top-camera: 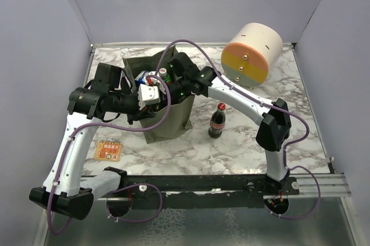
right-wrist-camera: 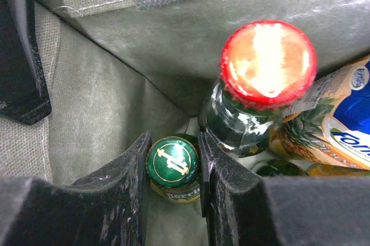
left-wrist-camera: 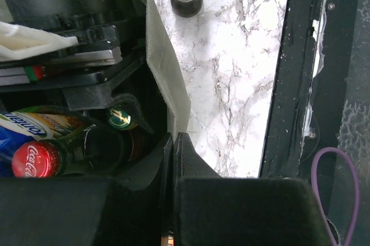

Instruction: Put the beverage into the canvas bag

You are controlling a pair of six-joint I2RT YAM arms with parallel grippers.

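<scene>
Right tool (right-wrist-camera: 173,162) clamping green-capped bottle (right-wrist-camera: 171,172) inside canvas bag (top-camera: 170,125), left tool (left-wrist-camera: 174,142) pinching its rim, marble table (top-camera: 243,142), lilac walls (top-camera: 191,3)

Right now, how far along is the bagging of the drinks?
Done: a red-capped bottle and a juice bottle sit inside the canvas bag. In hand: the right gripper grips a green-capped bottle inside the bag while the left gripper pinches the rim. Left: the cola bottle on the table.

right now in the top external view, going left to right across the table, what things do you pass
orange notebook → canvas bag → cola bottle → cream-and-orange cylinder
</scene>
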